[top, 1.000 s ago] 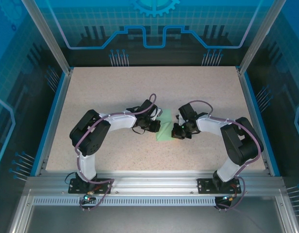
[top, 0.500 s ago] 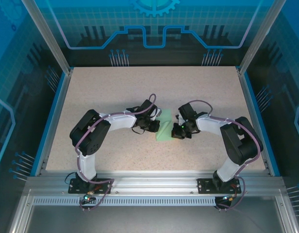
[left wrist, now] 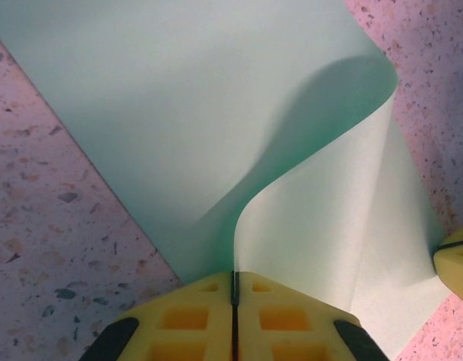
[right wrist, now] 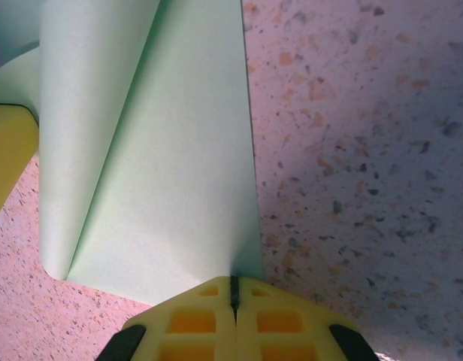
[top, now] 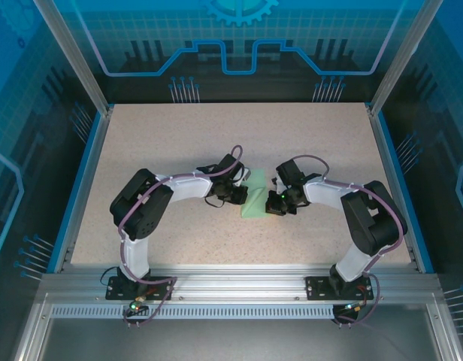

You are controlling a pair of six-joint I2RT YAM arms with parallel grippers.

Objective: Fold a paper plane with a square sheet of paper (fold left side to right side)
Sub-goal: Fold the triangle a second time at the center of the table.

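The square sheet of paper (top: 255,204), pale mint green, lies on the speckled table between the two arms. My left gripper (top: 245,195) is shut on one edge of it (left wrist: 234,289). That side curls up off the table in a soft arch (left wrist: 329,195) over the flat part (left wrist: 179,113). My right gripper (top: 268,204) is shut, with its yellow tips (right wrist: 233,292) at the near corner of the flat paper (right wrist: 179,188), close to its straight edge. Each wrist view shows a yellow fingertip of the other gripper at its margin, the right one's (left wrist: 457,259) and the left one's (right wrist: 6,150).
The speckled tabletop (top: 179,135) stretches bare to the blue side rails (top: 80,180). An aluminium rail (top: 231,289) carrying both arm bases runs along the near edge. Glass panels on metal posts (top: 74,60) close off the back and sides.
The lifted side of the paper has shifted slightly to the right with the left gripper. The right gripper has stayed in place.
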